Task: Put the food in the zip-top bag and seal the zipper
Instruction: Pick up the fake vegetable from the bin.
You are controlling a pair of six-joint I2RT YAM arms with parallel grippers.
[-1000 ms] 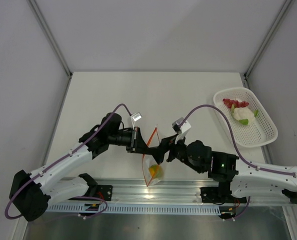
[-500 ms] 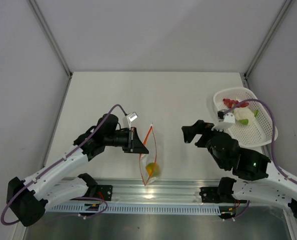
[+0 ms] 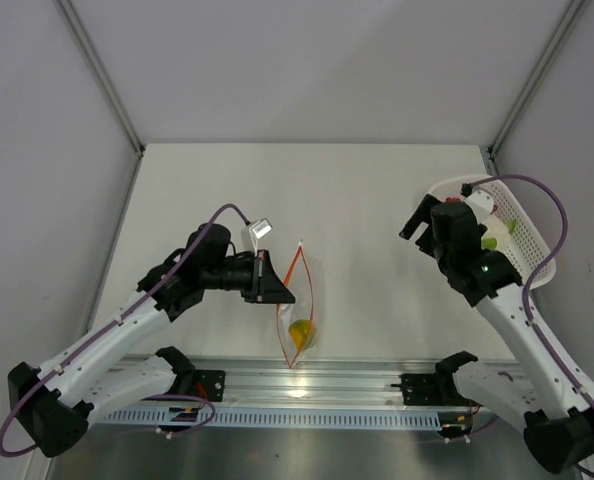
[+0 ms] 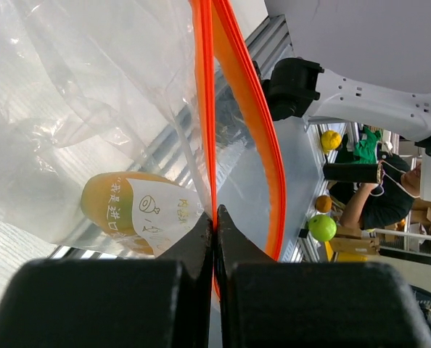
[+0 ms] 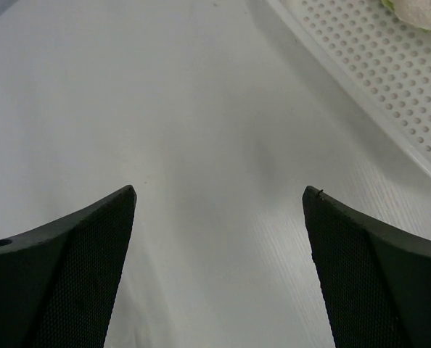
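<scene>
The zip-top bag (image 3: 299, 310) is in the middle of the desk (image 3: 357, 190), towards its near edge, with its mouth turned upward and its closed end down. One toy food is inside: the yellow-orange fruit (image 3: 300, 333), lying at the closed end (the left wrist view shows a white printed label on it (image 4: 125, 214)). The zipper (image 4: 205, 109) is not sealed; in the left wrist view its two orange-red strips stand apart, and clear crinkled plastic (image 4: 85, 94) spreads away from them.

The left pincer (image 3: 280, 289) is fully closed, pinching one strip of the zipper between its fingertips (image 4: 201, 235).

The right pincer (image 3: 413, 222) is well apart from the bag, off to the right just beside the white mesh basket (image 3: 533, 277). Its fingers (image 5: 85, 268) are spread wide with nothing between them, only bare desk below (image 5: 219, 190). In the basket lie the whitish piece (image 3: 480, 203), the green piece (image 3: 490, 243) and a bit of the dark red grape bunch (image 3: 454, 199), partly hidden by the right arm.
</scene>
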